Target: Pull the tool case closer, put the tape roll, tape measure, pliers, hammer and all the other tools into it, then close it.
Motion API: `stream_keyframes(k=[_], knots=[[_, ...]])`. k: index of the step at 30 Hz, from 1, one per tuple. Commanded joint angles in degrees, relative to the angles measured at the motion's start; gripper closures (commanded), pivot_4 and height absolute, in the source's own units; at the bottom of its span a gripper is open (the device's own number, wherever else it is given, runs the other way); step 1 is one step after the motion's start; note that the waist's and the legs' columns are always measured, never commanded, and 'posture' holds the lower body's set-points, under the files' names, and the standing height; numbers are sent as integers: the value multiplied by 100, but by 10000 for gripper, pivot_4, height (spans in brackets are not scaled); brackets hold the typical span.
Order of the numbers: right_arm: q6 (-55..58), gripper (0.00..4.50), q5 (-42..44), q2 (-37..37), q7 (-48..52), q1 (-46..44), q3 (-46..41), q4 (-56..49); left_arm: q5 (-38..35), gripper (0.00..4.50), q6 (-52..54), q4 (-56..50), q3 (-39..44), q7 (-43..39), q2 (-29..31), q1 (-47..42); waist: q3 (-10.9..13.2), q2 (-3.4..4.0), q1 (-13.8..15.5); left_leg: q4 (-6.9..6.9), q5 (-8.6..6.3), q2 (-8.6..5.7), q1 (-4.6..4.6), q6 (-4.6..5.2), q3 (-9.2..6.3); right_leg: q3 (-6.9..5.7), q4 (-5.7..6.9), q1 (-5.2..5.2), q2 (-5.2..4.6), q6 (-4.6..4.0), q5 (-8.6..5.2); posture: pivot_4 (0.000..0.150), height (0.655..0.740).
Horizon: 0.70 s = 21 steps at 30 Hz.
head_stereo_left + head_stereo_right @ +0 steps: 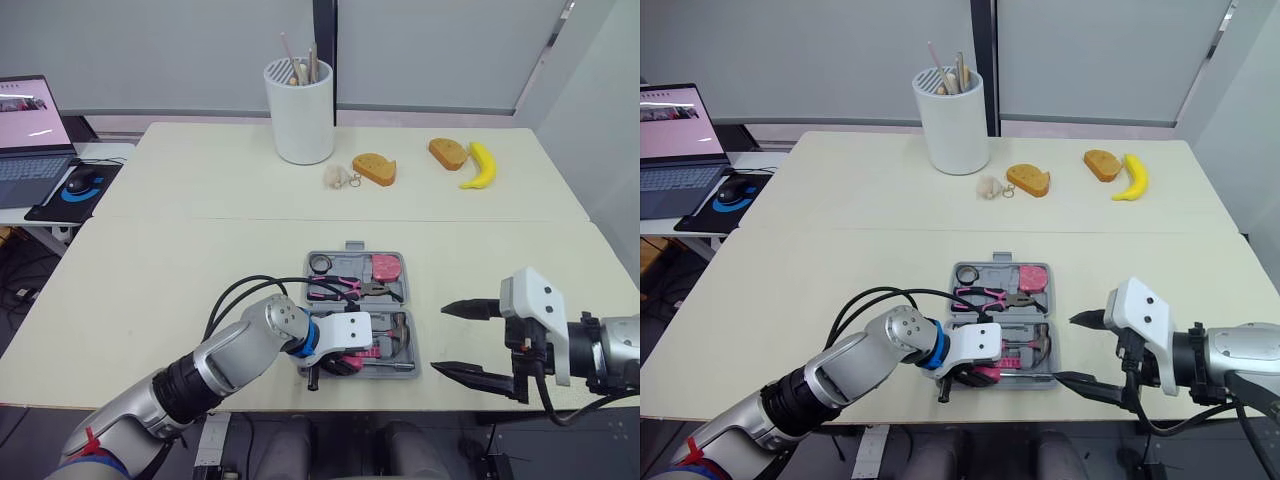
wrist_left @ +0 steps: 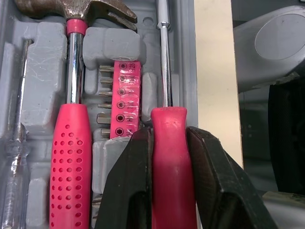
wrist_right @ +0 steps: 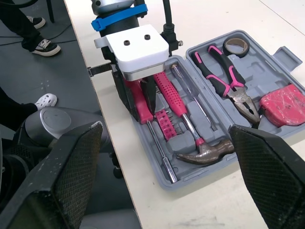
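At the far left, a laptop (image 1: 30, 125) and a mouse (image 1: 80, 181) are seen on a side table beside the main table (image 1: 180, 270). The left gripper (image 2: 169, 136) is placed over the near half of the tool case (image 3: 271, 67), and its two black fingers are clenched on the pink handle of a screwdriver (image 2: 165, 117), whose shaft is laid along the case's near edge. The case is found lying open and flat at the middle of the table's near part. In its near half, a hammer (image 3: 185, 121) with a pink grip, a pink bit holder (image 2: 125, 98) and a clear-handled screwdriver (image 2: 14, 157) are seated in moulded slots. In the far half, the tape roll (image 3: 236, 46), the pliers (image 3: 228, 81) and the tape measure (image 3: 282, 104) are lodged side by side. Farther back, a white holder (image 1: 300, 115) with sticks is stood upright, and two bread slices (image 1: 375, 168) and a banana (image 1: 480, 166) are laid to its right. The right gripper (image 1: 441, 339) is held just right of the case at the table's near edge, its fingers spread wide with nothing grasped.
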Motion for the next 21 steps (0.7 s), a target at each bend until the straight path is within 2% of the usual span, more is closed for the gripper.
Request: stream_keyframes(k=[1,2,4,10,15,19,21], knots=[[-46,0,53,-94,-36,-11,-191,-139,97,37592,-11,-5,-71,24,-48,-78,0,0,0,0,0,0,0,0,0,0,0,0,0,0,0,1500,7400],[-55,0,52,-100,-41,-17,-183,-128,84,37592,-4,-9,-66,16,-49,-79,0,0,0,0,0,0,0,0,-1,0,0,0,0,0,0,1500,7400],[-75,0,43,-106,-52,-28,-160,-113,75,30387,-25,-15,-55,15,-49,-75,0,0,0,0,0,0,0,0,-1,0,0,0,0,0,0,1500,7400],[-126,0,0,-99,-46,-89,-85,-53,-10,12391,-77,-119,109,-15,-9,-60,0,0,-1,0,0,0,0,0,-1,0,0,0,0,0,0,1500,7400],[-213,0,-132,-97,-14,-182,62,53,-253,12391,-342,-239,487,-158,101,-35,0,1,-2,0,0,1,1,0,-1,0,0,-1,0,0,0,1500,7400],[-343,0,-339,-74,49,-242,253,168,-759,12391,-1609,47,1517,-400,304,348,0,0,-8,0,0,2,1,0,0,0,0,-2,-2,0,0,1500,7400],[-413,0,-431,-68,82,-287,347,237,-988,16215,-2076,149,1841,-612,408,619,-2,4,-15,-2,0,5,3,0,1,1,0,-4,-2,-2,0,1500,7400]])
